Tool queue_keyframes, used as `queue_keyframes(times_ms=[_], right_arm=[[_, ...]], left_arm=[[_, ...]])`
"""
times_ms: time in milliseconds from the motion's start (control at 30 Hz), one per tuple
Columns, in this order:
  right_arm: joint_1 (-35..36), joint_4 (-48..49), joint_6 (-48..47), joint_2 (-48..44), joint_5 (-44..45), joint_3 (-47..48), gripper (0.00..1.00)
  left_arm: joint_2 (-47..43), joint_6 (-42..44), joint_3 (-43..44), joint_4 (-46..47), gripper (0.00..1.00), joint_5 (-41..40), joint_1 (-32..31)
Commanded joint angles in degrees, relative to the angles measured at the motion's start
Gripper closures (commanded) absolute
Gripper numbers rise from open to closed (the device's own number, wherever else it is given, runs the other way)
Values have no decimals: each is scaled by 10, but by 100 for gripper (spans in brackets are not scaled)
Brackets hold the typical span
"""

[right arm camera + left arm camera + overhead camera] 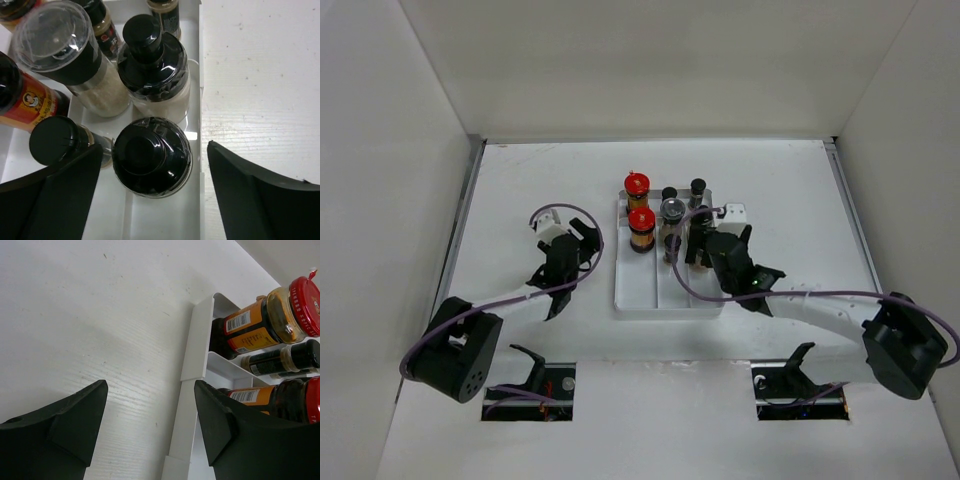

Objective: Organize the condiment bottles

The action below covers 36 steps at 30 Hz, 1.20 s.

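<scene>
The right fingers (65, 195) stood spread and released, one on each side of a black-domed bottle (151, 157) with a clear gap on both sides. That fits a bottle set down upright in the right-hand lane of the white tray (150, 220), not one being carried. Just beyond it stood a second dark-lidded bottle (155, 65) with whitish contents and a clear-capped grinder (60, 42), packed close so the lanes filled from the far end.

The left fingers (55, 435) were parted and held nothing. They hung over the bare bench (100, 315) just beside the tray's left wall, probably kept out of the other arm's way. Past that wall stood two red-capped bottles (280, 315). All the condiment bottles (670, 215) sat grouped in the tray's far half, so the sorting looked nearly finished.
</scene>
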Motion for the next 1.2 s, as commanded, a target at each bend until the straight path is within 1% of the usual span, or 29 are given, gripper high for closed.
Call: queue_keyframes(times_ms=[0, 100, 133, 167, 267, 367, 433, 567, 667, 900, 1067, 1167], right_arm=[[-1, 45, -11, -51, 18, -3, 1], [0, 43, -16, -111, 31, -7, 0], [-8, 61, -3, -174, 65, -29, 0], [-11, 66, 0, -181, 70, -35, 0], [-61, 124, 48, -239, 100, -95, 0], [-113, 130, 113, -272, 98, -143, 0], [-148, 122, 156, -276, 84, -164, 0], [-200, 114, 245, -268, 25, -191, 0], [-222, 118, 275, -252, -10, -201, 0], [-225, 155, 275, -264, -17, -221, 0], [-225, 169, 271, -235, -31, -215, 0], [-225, 169, 266, -234, -33, -213, 0]], left_arm=[[0, 3, 33, -21, 31, -8, -3], [-11, 4, 40, -39, 30, -12, -3], [-30, 10, 44, -50, 29, -13, -4], [-32, 10, 44, -52, 29, -14, -4], [-47, 14, 49, -75, 28, -14, -7], [-50, 12, 56, -100, 28, -14, -9], [-49, 12, 65, -120, 27, -14, -11], [-35, 13, 85, -137, 26, -21, -15], [-34, 15, 98, -144, 25, -21, -19], [-25, 27, 109, -128, 24, -28, -22], [-11, 35, 117, -123, 24, -24, -28], [-5, 41, 120, -121, 23, -24, -32]])
